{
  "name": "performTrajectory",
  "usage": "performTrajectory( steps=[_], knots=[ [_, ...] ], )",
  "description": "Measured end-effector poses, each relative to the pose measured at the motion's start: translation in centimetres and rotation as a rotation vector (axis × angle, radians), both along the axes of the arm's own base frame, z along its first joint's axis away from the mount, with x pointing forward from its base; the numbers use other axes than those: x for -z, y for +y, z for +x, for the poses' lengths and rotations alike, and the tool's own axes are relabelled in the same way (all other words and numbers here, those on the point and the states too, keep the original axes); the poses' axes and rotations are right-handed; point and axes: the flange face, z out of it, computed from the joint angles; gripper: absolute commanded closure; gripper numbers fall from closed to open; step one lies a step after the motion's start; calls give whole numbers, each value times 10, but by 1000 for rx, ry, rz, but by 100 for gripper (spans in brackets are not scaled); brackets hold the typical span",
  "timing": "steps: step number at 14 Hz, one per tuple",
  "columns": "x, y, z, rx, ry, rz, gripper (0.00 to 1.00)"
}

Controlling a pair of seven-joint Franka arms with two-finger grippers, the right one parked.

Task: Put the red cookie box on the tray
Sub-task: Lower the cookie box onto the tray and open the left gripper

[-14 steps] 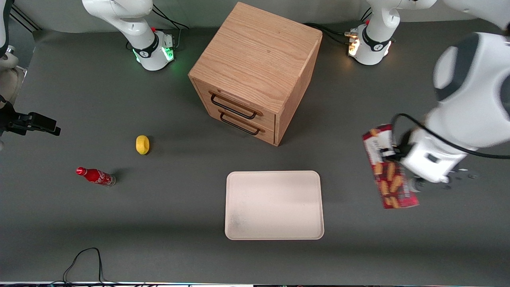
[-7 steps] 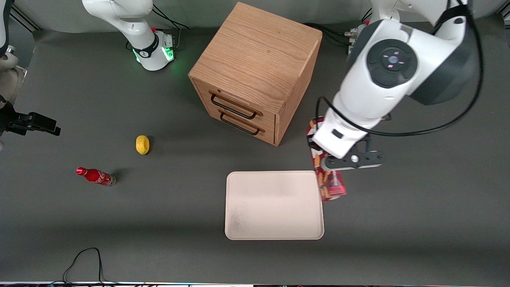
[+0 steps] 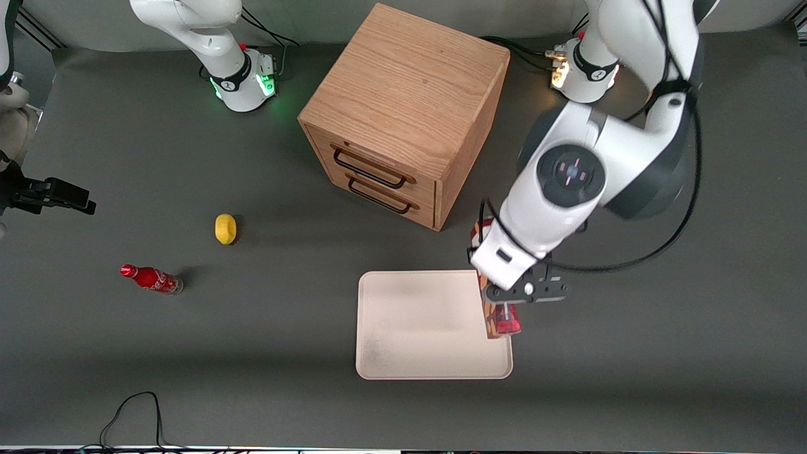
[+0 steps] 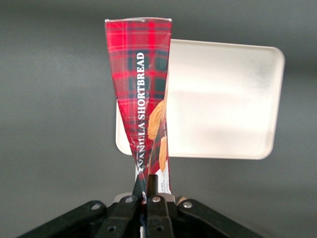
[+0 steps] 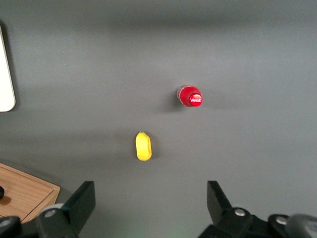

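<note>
We see the gripper (image 3: 504, 301) clamped on the red cookie box (image 3: 501, 318), its two fingers (image 4: 151, 186) pressed close together on the box's narrow end in the left wrist view. The box hangs from the gripper, lifted off the surface (image 3: 252, 353), above the tray's (image 3: 429, 353) edge that lies toward the working arm's end. From the front camera most of the box is covered by the wrist and the white arm link, so only its lower red end and a sliver near the wrist show. In the left wrist view the box's tartan side with the words "VANILLA SHORTBREAD" (image 4: 141, 99) faces the camera, with the cream tray (image 4: 233, 99) beneath it. The box seems to overlap the tray's rim rather than sit over its middle, though we cannot be sure of its height above it.

The wooden drawer cabinet (image 3: 403, 107) stands farther from the front camera than the tray, near the arm. Toward the parked arm's end lie a yellow lemon-like object (image 3: 225, 228) and a small red cola bottle (image 3: 151, 279), well apart from the tray.
</note>
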Motion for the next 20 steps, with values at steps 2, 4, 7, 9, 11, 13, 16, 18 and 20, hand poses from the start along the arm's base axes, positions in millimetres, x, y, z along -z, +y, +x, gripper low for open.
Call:
performTrajectory(
  steps=[2,4,7,9,11,13,16,18,20],
  knots=[
    [43,5,16,8,-2,2,100],
    [84,11,27,23,-26,4,100],
    [123,19,31,67,-21,24,100],
    [140,19,32,82,-31,35,100],
    [160,18,34,85,-36,33,100],
    [178,17,35,87,-39,29,100],
    [194,16,36,92,-57,27,88],
    [195,16,37,97,-66,34,35],
    [194,16,39,102,-88,34,15]
  ],
)
